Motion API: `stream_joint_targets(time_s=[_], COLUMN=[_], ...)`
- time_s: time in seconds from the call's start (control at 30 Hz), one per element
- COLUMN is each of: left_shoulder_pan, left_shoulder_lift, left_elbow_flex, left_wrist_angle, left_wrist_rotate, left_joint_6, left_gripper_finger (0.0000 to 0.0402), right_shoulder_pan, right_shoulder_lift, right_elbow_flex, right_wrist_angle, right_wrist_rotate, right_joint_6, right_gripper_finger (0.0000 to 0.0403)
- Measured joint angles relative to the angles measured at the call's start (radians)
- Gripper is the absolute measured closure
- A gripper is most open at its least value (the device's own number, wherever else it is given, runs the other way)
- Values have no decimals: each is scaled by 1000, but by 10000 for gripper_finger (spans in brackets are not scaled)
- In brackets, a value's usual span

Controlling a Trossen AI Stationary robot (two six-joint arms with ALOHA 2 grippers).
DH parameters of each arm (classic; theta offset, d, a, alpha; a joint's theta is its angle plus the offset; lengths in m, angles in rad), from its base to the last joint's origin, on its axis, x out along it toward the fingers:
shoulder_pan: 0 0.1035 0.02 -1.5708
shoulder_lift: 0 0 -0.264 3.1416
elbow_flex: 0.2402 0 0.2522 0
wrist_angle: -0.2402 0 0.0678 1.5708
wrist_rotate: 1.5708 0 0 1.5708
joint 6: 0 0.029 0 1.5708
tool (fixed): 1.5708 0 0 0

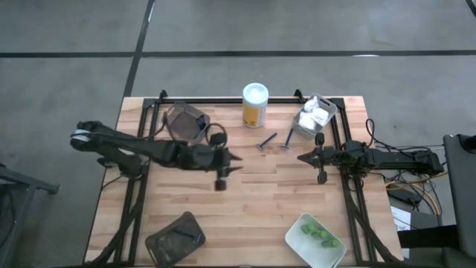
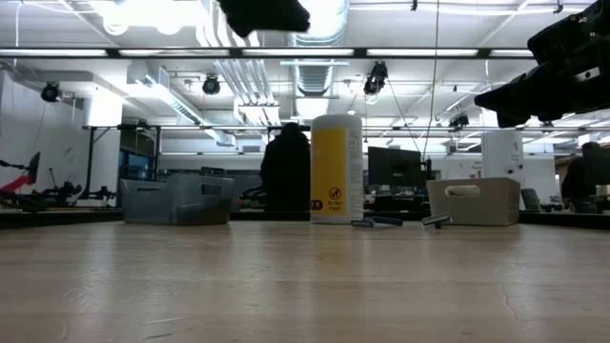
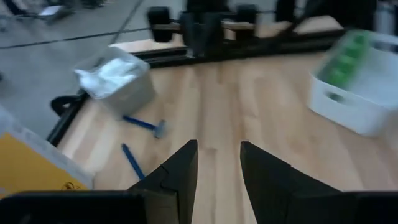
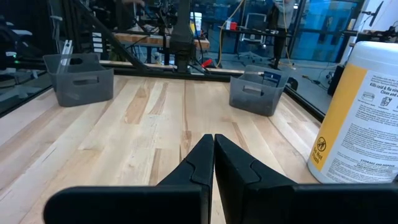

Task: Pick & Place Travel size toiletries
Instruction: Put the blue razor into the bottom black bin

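The yellow white-capped bottle stands upright near the table's far edge. Two thin razors lie flat on the wood in front of it. White packets fill a pale tray at the far right, and green pieces lie in a white tray at the near right. My left gripper hovers over the table's middle, open, with nothing between its fingers. My right gripper waits at the right, shut and empty.
A dark tray stands at the far left and another at the near left. Black frame rails run along the far edge and both sides. Bare wood lies between the two grippers and toward the near edge.
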Motion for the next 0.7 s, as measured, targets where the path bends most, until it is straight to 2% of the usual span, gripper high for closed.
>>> stream_joint_targets(time_s=[0.2,0.33,0.7], left_shoulder_pan=[105,154,226], left_shoulder_lift=[122,205,481], left_elbow_flex=[49,122,460], left_wrist_angle=[117,124,91], left_wrist_rotate=[-1,-1,-1], left_joint_6=[-17,-44,-52], left_gripper_finger=[275,275,275], right_shoulder_pan=[0,0,0], right_shoulder_lift=[0,0,0], right_elbow_flex=[0,0,0], right_wrist_angle=[0,0,0], right_wrist_rotate=[0,0,0], right_joint_6=[0,0,0], right_gripper_finger=[394,394,394])
